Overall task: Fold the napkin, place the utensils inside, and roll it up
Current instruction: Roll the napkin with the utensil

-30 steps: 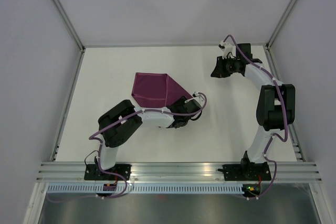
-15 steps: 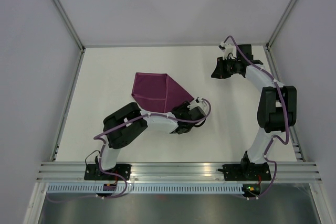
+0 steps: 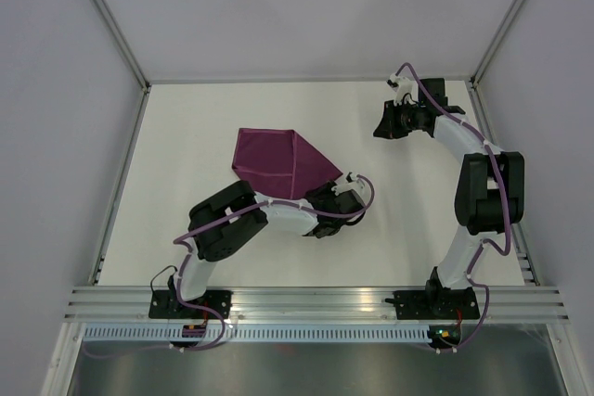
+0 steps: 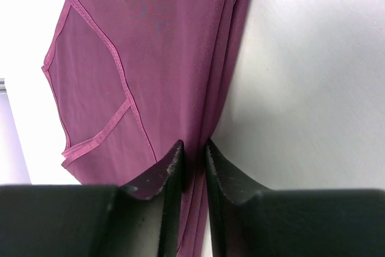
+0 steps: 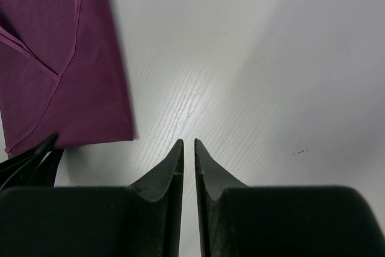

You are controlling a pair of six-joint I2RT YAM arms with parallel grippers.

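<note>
The dark magenta napkin (image 3: 278,159) lies partly folded on the white table (image 3: 186,136), left of centre. My left gripper (image 3: 327,194) is at its near right corner. In the left wrist view the napkin (image 4: 150,58) runs up the frame, and its layered right edge passes between the fingertips of the left gripper (image 4: 192,144), which is shut on it. My right gripper (image 3: 382,127) hovers over bare table at the far right. In the right wrist view the right gripper (image 5: 187,142) is all but shut on nothing, with the napkin (image 5: 54,76) at upper left. The utensils are out of view.
White walls and a metal frame (image 3: 111,25) close in the table on three sides. An aluminium rail (image 3: 316,303) runs along the near edge by both arm bases. The left arm's elbow (image 3: 223,220) lies low over the table, near the napkin.
The left gripper's jaws have closed onto the napkin's near right edge. The left elbow has shifted a little right and nearer. The right arm has barely moved.
</note>
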